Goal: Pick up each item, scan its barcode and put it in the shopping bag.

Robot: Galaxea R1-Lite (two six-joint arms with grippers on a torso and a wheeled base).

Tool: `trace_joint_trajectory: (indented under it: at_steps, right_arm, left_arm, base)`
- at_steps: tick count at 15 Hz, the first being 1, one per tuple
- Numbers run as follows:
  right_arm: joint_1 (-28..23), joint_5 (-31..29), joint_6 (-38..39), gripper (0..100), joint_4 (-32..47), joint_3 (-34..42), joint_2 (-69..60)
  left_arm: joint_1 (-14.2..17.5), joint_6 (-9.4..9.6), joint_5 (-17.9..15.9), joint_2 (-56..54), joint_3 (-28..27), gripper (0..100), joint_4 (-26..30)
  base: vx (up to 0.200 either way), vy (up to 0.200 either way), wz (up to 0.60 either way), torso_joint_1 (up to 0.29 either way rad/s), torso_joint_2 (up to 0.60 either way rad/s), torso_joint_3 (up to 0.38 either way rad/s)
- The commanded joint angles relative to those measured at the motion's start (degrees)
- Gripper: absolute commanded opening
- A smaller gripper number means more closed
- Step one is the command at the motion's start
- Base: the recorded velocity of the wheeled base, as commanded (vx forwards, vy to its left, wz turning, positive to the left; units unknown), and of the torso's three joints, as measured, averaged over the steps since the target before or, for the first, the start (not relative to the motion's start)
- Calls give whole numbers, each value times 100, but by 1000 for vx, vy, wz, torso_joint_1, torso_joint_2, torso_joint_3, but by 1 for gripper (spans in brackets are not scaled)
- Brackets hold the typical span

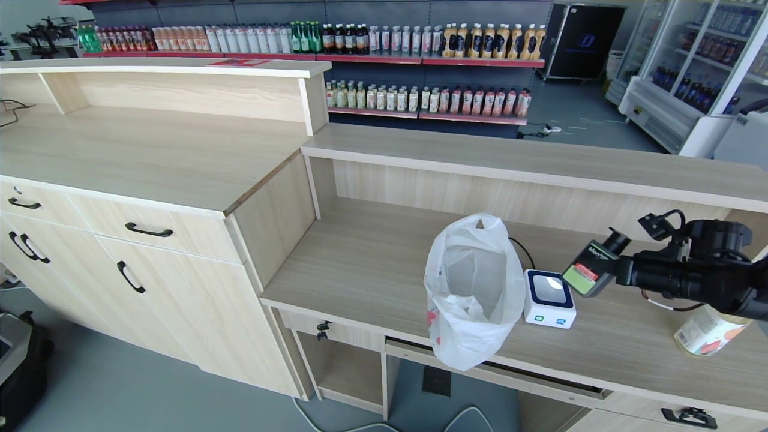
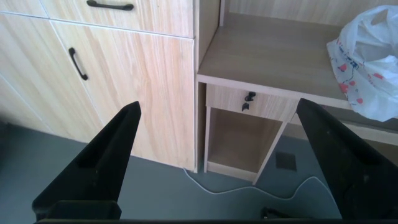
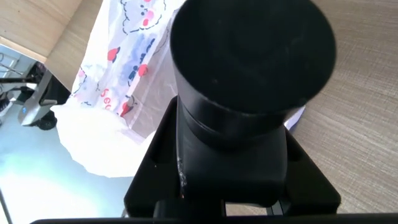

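A black, dark-capped bottle with a green and red label (image 1: 591,271) hangs tilted in the air just right of the white scanner (image 1: 549,298) on the counter, with my right gripper (image 1: 624,275) shut on it. The right wrist view looks down on the bottle's cap (image 3: 249,56), with the shopping bag (image 3: 118,74) behind it. That white plastic bag (image 1: 474,294) stands open at the counter's front edge, left of the scanner. A white labelled container (image 1: 708,330) stands on the counter, partly hidden under my right arm. My left gripper (image 2: 217,168) hangs open and empty, low in front of the cabinet, left of the bag (image 2: 367,68).
The wooden counter (image 1: 372,264) has a raised back ledge (image 1: 540,159) and a taller cabinet block (image 1: 150,156) on its left. A keyed drawer (image 2: 249,101) sits under the counter. Shelves of drinks (image 1: 420,42) and fridges (image 1: 690,66) stand far behind.
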Motion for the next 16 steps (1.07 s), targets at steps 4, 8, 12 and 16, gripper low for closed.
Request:
trace_joint_trajectory:
  at_steps: [4,8,12,16]
  right_arm:
    - [163,-8,0,0,9,-172,145]
    - [259,-17,114,0,18,-181,101]
    - [338,-1713,-1345,0,9,689,-1569]
    - [356,-2909,-2768,0,-536,1972,-2931]
  left_arm:
    - [0,-4,1,0,1,100,-1]
    - [0,-4,1,0,1,100,-1]
    - [0,-4,1,0,1,100,-1]
    - [0,-4,1,0,1,100,-1]
  base:
    - [0,0,0,0,0,0]
    - [0,0,0,0,0,0]
    - [0,0,0,0,0,0]
    - [0,0,0,0,0,0]
